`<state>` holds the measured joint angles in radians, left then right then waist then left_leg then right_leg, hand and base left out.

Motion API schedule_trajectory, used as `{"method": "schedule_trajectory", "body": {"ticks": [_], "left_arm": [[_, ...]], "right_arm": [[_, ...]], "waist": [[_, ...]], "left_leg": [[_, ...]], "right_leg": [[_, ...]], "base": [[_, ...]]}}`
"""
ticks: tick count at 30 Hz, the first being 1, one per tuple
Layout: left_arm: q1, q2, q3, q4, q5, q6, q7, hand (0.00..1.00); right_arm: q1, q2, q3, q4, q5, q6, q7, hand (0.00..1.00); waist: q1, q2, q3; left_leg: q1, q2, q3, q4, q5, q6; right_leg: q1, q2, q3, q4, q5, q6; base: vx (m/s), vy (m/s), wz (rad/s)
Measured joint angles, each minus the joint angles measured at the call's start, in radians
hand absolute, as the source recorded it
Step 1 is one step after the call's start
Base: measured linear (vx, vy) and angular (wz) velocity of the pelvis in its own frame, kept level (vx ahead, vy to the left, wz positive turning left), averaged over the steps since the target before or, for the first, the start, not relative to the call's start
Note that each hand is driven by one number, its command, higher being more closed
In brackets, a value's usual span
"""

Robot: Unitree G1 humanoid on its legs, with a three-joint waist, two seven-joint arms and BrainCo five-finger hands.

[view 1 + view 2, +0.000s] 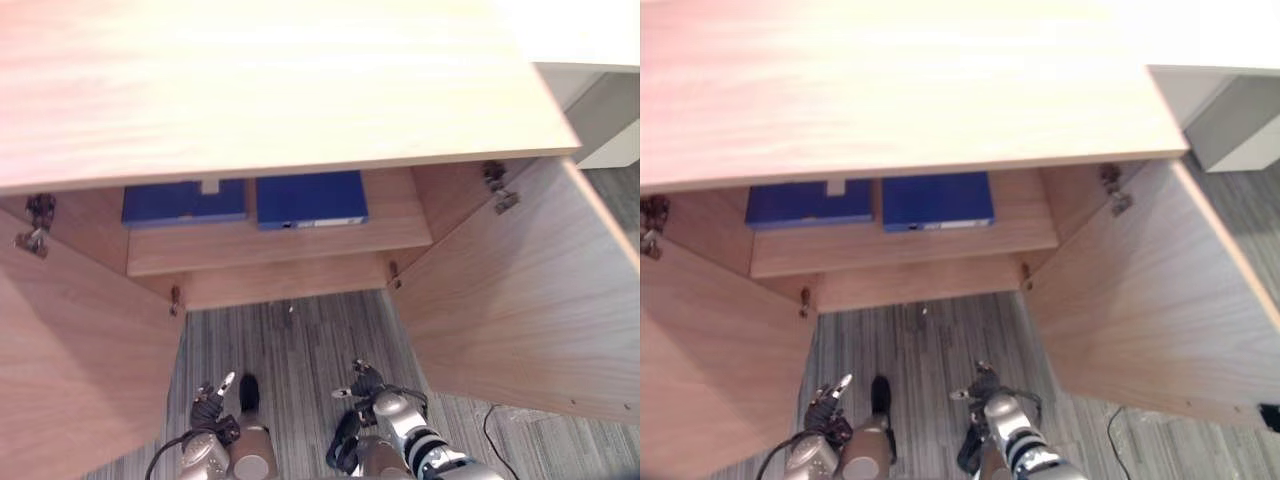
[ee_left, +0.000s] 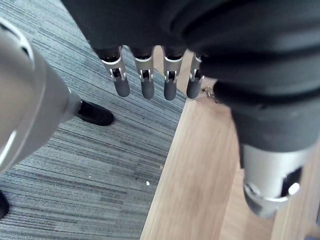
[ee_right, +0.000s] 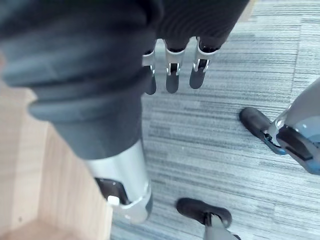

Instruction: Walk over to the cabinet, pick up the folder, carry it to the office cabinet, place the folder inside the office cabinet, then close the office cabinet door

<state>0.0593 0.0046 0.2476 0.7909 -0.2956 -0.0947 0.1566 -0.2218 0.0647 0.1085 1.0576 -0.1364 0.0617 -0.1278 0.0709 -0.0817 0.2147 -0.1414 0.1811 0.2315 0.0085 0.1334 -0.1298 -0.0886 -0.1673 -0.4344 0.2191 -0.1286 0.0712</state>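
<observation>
Blue folders (image 1: 310, 200), far ends hidden under cabinet top (image 1: 250, 80)

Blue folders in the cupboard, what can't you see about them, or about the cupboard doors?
The left blue folder: its back part is hidden under the cabinet top in both eye views.
The right blue folder: the same top hides its back, and the spine label is too small to read.
The left door and right door: cut off by the left eye view's edges.
</observation>
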Motion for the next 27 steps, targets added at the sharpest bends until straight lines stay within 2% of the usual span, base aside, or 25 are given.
{"method": "schedule_trajectory", "body": {"ticks": [3,5,6,7,10,13,15,16,17,18,19,21,24,25,26,27], "left_arm": [[-0.004,0.007,-0.008,0.051,0.017,-0.007,0.013,0.00],[-0.005,0.018,-0.007,0.068,0.018,-0.010,0.016,0.00],[-0.004,0.026,-0.002,0.085,0.023,-0.010,0.019,0.00],[0.001,0.030,0.006,0.103,0.034,-0.010,0.029,0.00],[0.013,0.029,0.007,0.127,0.070,-0.006,0.046,0.00],[0.003,0.018,0.003,0.146,0.096,-0.004,0.051,0.00],[-0.005,0.020,-0.014,0.154,0.121,-0.002,0.049,0.00],[-0.006,0.013,-0.024,0.164,0.151,0.004,0.045,0.00],[-0.010,0.009,-0.023,0.171,0.150,0.006,0.045,0.00],[-0.014,0.013,-0.025,0.177,0.155,0.007,0.044,0.00],[-0.015,0.018,-0.025,0.183,0.163,0.008,0.044,0.00],[-0.021,0.015,-0.023,0.182,0.167,0.007,0.044,0.00],[-0.021,0.018,-0.025,0.188,0.176,0.009,0.043,0.00],[-0.021,0.021,-0.026,0.195,0.178,0.009,0.043,0.00],[-0.020,0.021,-0.027,0.198,0.178,0.009,0.042,0.00],[-0.012,0.020,-0.031,0.200,0.177,0.009,0.041,0.00]], "right_arm": [[0.048,-0.010,-0.010,0.000,0.001,-0.019,-0.020,0.00],[0.059,-0.010,-0.011,0.004,0.003,-0.027,-0.025,0.00],[0.064,-0.008,-0.014,0.010,0.004,-0.032,-0.032,0.00],[0.073,-0.006,-0.032,0.024,0.014,-0.042,-0.036,0.00],[0.111,-0.015,-0.091,0.049,0.065,-0.048,-0.061,0.00],[0.141,-0.037,-0.180,0.075,0.088,-0.045,-0.080,0.00],[0.142,-0.046,-0.207,0.078,0.109,-0.043,-0.083,0.00],[0.148,-0.066,-0.232,0.077,0.115,-0.043,-0.087,0.00],[0.148,-0.065,-0.239,0.076,0.116,-0.044,-0.088,0.00],[0.155,-0.061,-0.239,0.076,0.116,-0.044,-0.090,0.00],[0.156,-0.058,-0.241,0.076,0.116,-0.045,-0.090,0.00],[0.156,-0.042,-0.244,0.074,0.110,-0.045,-0.082,0.00],[0.159,-0.040,-0.278,0.073,0.111,-0.045,-0.077,0.00],[0.161,-0.039,-0.312,0.072,0.113,-0.044,-0.075,0.00],[0.161,-0.044,-0.328,0.071,0.114,-0.044,-0.074,0.00],[0.177,-0.058,-0.352,0.071,0.113,-0.043,-0.072,0.00]], "waist": [[-0.010,0.000,-0.022],[-0.010,0.003,-0.020],[-0.009,0.009,-0.019],[-0.008,0.027,-0.015],[-0.008,0.058,-0.021],[-0.002,0.079,-0.033],[0.001,0.079,-0.033],[0.000,0.095,-0.036],[0.002,0.095,-0.032],[0.004,0.086,-0.030],[0.002,0.078,-0.033],[0.009,0.076,-0.033],[0.008,0.072,-0.041],[0.007,0.067,-0.048],[0.006,0.065,-0.048],[0.006,0.057,-0.055]], "left_leg": [[0.052,0.005,0.022,0.004,-0.011,-0.009],[0.047,0.018,0.030,0.073,-0.055,-0.007],[0.017,0.046,0.030,0.197,-0.115,-0.004],[-0.017,0.080,0.032,0.336,-0.167,0.004],[-0.068,0.119,0.032,0.504,-0.193,0.017],[-0.108,0.118,0.027,0.542,-0.189,0.015],[-0.119,0.089,0.022,0.524,-0.200,0.018],[-0.075,0.027,-0.013,0.327,-0.194,0.026],[-0.053,0.007,-0.011,0.294,-0.169,0.061],[-0.033,-0.010,-0.002,0.259,-0.149,0.057],[-0.021,-0.030,0.007,0.236,-0.138,0.072],[-0.029,-0.045,0.024,0.270,-0.169,0.092],[-0.012,-0.068,0.047,0.269,-0.194,0.103],[0.000,-0.094,0.057,0.250,-0.205,0.110],[0.015,-0.112,0.060,0.234,-0.210,0.118],[0.048,-0.156,0.054,0.199,-0.221,0.134]], "right_leg": [[0.056,0.013,0.020,-0.037,0.011,0.006],[0.078,0.023,0.033,-0.050,0.017,0.002],[0.103,0.034,0.042,-0.059,0.018,-0.001],[0.131,0.053,0.050,-0.073,0.018,-0.002],[0.181,0.070,0.054,-0.104,0.017,-0.004],[0.186,0.069,0.055,-0.138,0.030,-0.006],[0.195,0.052,0.058,-0.171,0.058,-0.007],[0.198,0.034,0.057,-0.186,0.071,0.009],[0.204,0.021,0.060,-0.188,0.074,0.016],[0.208,0.008,0.061,-0.198,0.080,0.022],[0.214,-0.001,0.058,-0.216,0.091,0.030],[0.219,-0.018,0.061,-0.231,0.110,0.041],[0.217,-0.049,0.080,-0.227,0.108,0.045],[0.207,-0.079,0.084,-0.205,0.088,0.065],[0.204,-0.098,0.088,-0.183,0.071,0.064],[0.192,-0.143,0.097,-0.114,0.035,0.058]], "base": [[0.03,-0.001,-0.15],[-0.02,-0.008,-0.22],[-0.06,-0.016,-0.25],[-0.09,-0.012,-0.22],[-0.08,0.034,0.02],[-0.02,0.071,0.08],[0.03,0.126,0.02],[0.05,0.201,0.00],[0.07,0.202,0.01],[0.07,0.122,0.06],[0.10,0.063,0.06],[0.13,0.095,-0.08],[0.11,0.129,-0.23],[0.10,0.132,-0.18],[0.11,0.179,-0.05],[0.15,0.190,0.00]]}}
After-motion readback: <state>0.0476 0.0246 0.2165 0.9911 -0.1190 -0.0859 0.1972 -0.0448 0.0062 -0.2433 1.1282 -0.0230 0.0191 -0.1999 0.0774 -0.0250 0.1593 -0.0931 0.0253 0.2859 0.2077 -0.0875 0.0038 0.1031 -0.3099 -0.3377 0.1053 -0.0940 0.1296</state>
